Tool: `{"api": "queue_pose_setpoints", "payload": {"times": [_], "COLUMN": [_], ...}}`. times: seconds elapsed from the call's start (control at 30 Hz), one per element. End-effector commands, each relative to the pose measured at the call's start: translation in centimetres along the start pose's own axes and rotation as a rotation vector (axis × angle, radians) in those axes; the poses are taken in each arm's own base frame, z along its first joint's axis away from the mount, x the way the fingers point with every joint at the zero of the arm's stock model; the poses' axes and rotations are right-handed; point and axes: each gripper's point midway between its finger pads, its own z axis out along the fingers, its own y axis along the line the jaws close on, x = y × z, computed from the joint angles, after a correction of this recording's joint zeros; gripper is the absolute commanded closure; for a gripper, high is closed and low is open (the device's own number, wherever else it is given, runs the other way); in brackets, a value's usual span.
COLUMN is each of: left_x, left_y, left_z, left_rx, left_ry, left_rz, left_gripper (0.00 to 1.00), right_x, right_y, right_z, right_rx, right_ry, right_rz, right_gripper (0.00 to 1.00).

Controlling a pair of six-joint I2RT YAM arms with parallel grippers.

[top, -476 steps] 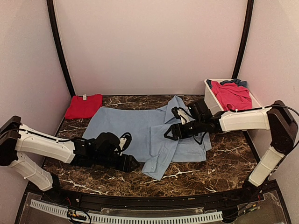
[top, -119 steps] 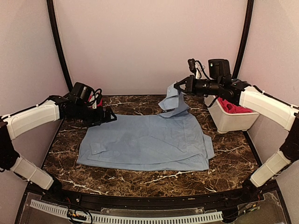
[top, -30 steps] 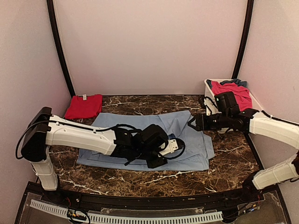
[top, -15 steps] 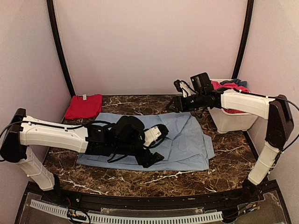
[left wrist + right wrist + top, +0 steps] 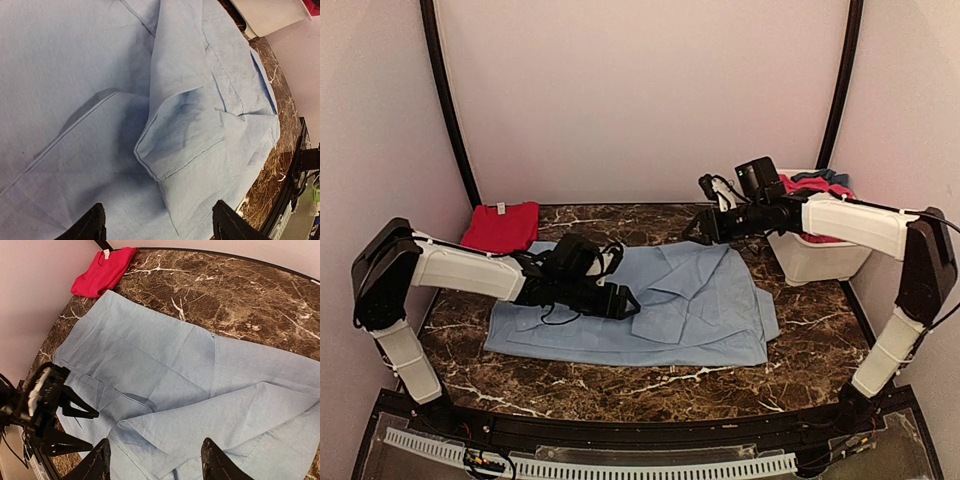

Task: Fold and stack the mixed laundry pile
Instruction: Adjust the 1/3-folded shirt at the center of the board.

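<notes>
stitching (image 5: pixel 192 158) on the shirt cuff (image 5: pixel 182 131) shows clearly only from left wrist.

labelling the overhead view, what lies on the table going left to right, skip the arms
red top → light-blue shirt → white tub

The top view looks down from high at the near edge over the whole worktop (image 5: pixel 620 390). The left wrist view sits close above the shirt (image 5: pixel 75 75); the right wrist view looks down from higher, sharing that shirt and the left claw (image 5: pixel 95 430)
</notes>
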Motion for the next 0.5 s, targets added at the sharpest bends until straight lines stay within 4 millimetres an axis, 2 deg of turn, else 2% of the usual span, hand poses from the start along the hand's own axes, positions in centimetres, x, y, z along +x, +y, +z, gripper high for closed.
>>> {"api": "queue_pose_setpoints", "payload": {"times": [0.0, 0.07, 0.1, 0.13, 0.17, 0.2, 0.23, 0.27, 0.37, 0.4, 0.43, 0.47], "left_x": [-2.0, -3.1, -2.9, -3.8, -3.8, -4.5, -5.0, -5.8, -6.9, -7.2, -6.7, -6.4], "left_y": [-1.2, -1.9, -1.7, -2.4, -2.3, -2.8, -3.3, -4.0, -6.3, -8.0, -8.5, -10.5], "left_z": [1.7, 2.8, 3.6, 3.7, 4.4, 4.7, 4.7, 4.6, 4.5, 4.7, 5.0, 5.6], "left_rx": [0.09, 0.121, 0.121, 0.144, 0.146, 0.162, 0.176, 0.197, 0.243, 0.269, 0.271, 0.297], "left_ry": [-0.019, -0.02, -0.009, -0.026, -0.023, -0.03, -0.043, -0.061, -0.095, -0.097, -0.082, -0.071], "left_rz": [-0.09, -0.082, -0.081, -0.072, -0.064, -0.052, -0.036, -0.023, 0.058, 0.094, 0.142, 0.186], "left_gripper": [0.27, 0.31, 0.34, 0.39, 0.43, 0.56, 0.64, 0.79, 0.98, 0.99, 1.0, 1.0], "right_x": [-1.4, -1.2, -1.2, -1.1, -1.1, -1.2, -1.1, -1.1, -0.7, -0.5, -0.3, 0.0], "right_y": [0.1, 0.0, 0.0, -0.3, -0.4, -0.4, -0.5, -0.7, -1.2, -1.3, -1.5, -1.7], "right_z": [-3.8, -5.2, -5.6, -6.2, -6.8, -7.6, -8.3, -9.0, -10.9, -11.4, -11.9, -12.3], "right_rx": [0.011, 0.02, 0.025, 0.033, 0.039, 0.043, 0.049, 0.053, 0.07, 0.075, 0.079, 0.084], "right_ry": [-0.084, -0.099, -0.104, -0.109, -0.117, -0.131, -0.141, -0.149, -0.173, -0.178, -0.183, -0.184], "right_rz": [-0.015, -0.015, -0.016, -0.012, -0.01, -0.01, -0.006, -0.002, 0.012, 0.016, 0.02, 0.024], "right_gripper": [0.41, 0.41, 0.41, 0.41, 0.41, 0.4, 0.4, 0.4, 0.4, 0.4, 0.4, 0.4]}}
